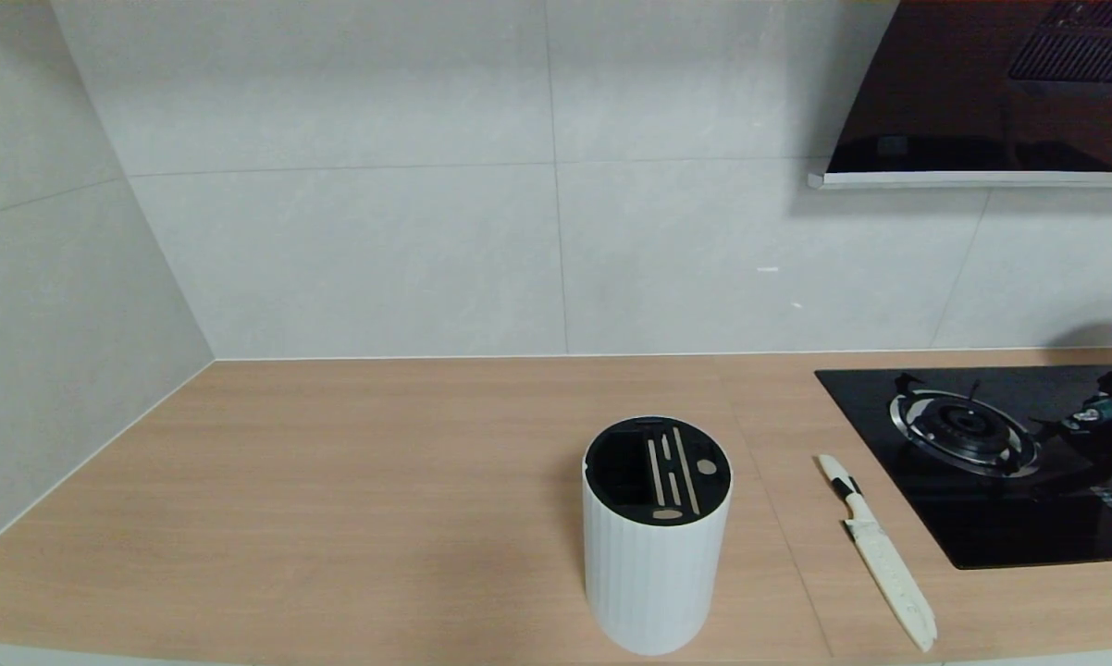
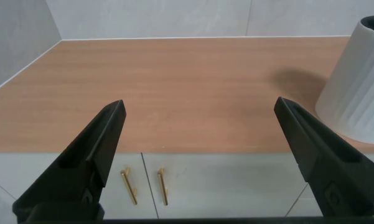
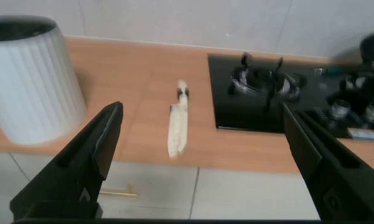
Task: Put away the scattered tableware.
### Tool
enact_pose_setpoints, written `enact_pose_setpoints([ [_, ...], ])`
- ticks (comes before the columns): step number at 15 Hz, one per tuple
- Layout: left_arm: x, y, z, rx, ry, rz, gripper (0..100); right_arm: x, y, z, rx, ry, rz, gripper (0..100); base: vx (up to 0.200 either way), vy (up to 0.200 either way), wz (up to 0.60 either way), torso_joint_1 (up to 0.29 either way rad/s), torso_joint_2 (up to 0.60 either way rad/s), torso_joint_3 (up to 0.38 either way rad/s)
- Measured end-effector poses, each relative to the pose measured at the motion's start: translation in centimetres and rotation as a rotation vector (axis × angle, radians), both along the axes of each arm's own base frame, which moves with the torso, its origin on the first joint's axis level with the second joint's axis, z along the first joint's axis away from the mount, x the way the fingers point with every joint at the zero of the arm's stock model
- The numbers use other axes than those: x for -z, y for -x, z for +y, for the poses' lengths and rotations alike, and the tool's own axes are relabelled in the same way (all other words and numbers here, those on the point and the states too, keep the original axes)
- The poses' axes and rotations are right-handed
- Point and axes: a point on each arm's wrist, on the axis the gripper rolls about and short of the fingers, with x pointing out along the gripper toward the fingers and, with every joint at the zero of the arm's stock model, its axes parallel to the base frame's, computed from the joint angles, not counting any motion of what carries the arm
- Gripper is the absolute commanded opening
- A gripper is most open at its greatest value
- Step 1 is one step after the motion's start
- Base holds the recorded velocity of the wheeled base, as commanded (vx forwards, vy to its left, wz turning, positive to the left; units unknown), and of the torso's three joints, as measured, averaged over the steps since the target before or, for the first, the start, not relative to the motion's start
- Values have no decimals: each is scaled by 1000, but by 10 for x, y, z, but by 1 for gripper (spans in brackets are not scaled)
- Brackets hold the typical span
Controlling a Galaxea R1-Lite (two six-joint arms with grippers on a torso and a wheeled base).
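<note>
- 1 knife [image 1: 875,550] lies flat near the holder [image 1: 656,536]: prob. light, stiff, sharp.
- Grab its thin handle end.
- Left gripper [image 2: 199,106] & right gripper [image 3: 200,109]: fingers apart, empty.

Wooden countertop [image 1: 380,481], black gas hob [image 1: 1009,518] at its right, dark range hood [image 1: 963,92] above, grey tiled wall [image 1: 380,240] behind

The left gripper [image 2: 199,104] has two matte black jaws, each a flat-sided wedge tapering from a thick base to a blunt tip. The right gripper [image 3: 202,107] looks alike: plain black wedges with angular edges.
</note>
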Motion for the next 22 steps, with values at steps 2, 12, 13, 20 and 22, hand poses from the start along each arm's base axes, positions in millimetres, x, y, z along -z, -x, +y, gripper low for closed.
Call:
enact_pose_setpoints([
  [2,0,0,0,0,0,0,100,-20,-2,0,-33,-8,8,100,0,0,0,0,0,0],
  [12,0,0,0,0,0,0,100,-70,-162,15,-150,-5,510,100,0,0,0,0,0,0],
  [13,0,0,0,0,0,0,100,-63,-184,18,-150,-4,536,100,0,0,0,0,0,0],
  [20,0,0,0,-1,0,0,100,39,-305,29,-77,21,670,100,0,0,0,0,0,0],
  [22,0,0,0,0,0,0,100,66,-320,29,-60,24,669,100,0,0,0,0,0,0],
])
